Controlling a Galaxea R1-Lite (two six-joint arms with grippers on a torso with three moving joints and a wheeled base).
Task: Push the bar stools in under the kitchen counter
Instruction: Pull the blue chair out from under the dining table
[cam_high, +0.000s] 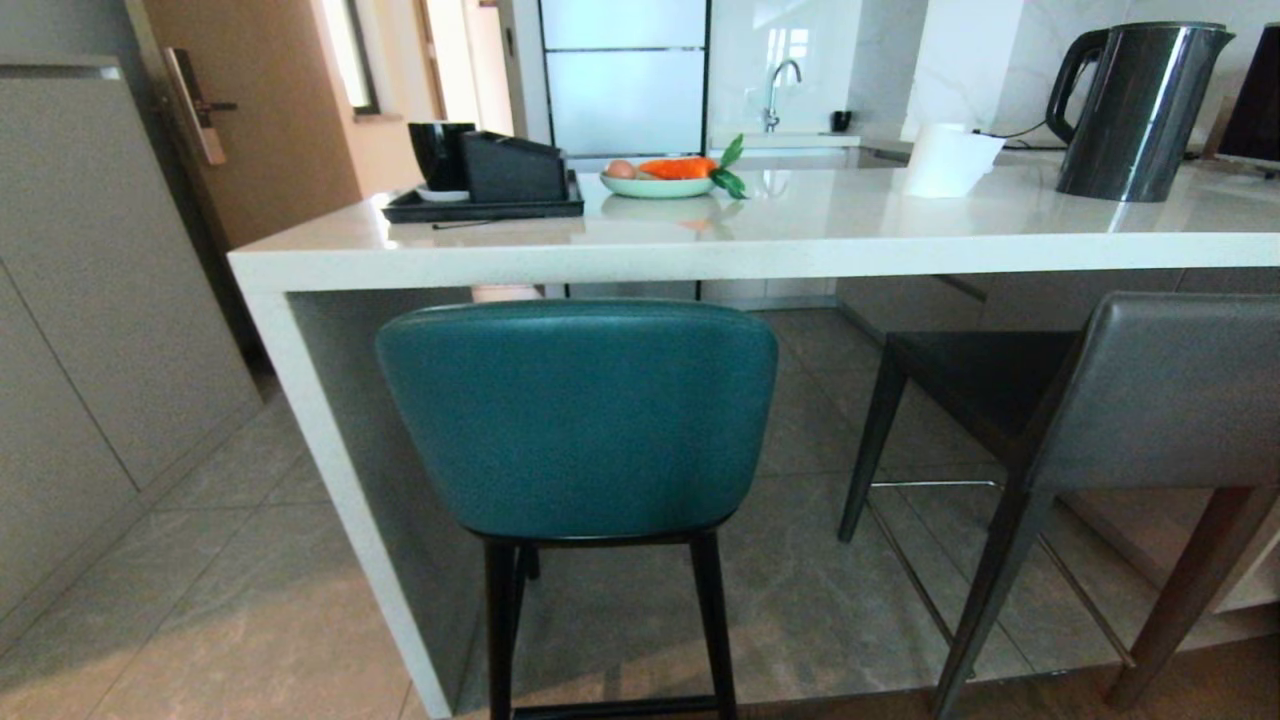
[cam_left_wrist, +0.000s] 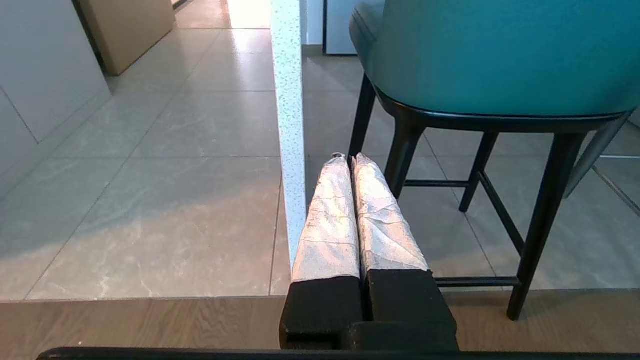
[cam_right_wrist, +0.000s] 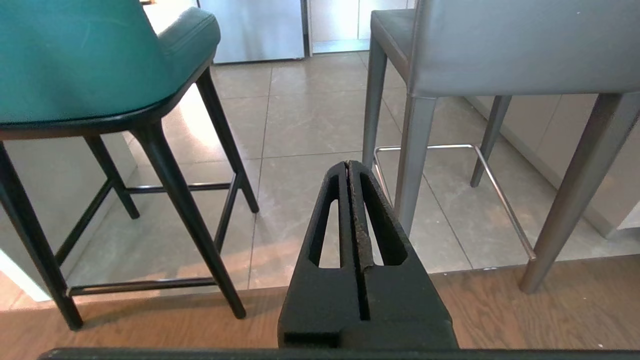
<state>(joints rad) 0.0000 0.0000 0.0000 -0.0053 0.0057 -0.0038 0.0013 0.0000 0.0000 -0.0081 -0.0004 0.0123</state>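
Both claws clenched, empty: left gripper (cam_left_wrist: 348, 159) just below-left of the teal stool (cam_left_wrist: 495, 55), right gripper (cam_right_wrist: 348, 165) between it and the grey stool (cam_right_wrist: 525, 45); stiff, likely top-heavy, push backrests

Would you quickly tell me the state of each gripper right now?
Left gripper: fingers closed, holding nothing.
Right gripper: fingers closed, holding nothing.

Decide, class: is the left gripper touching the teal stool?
Apart. In the left wrist view the left gripper, fingers shut, has tips that overlap the teal stool, whose legs stand further off.
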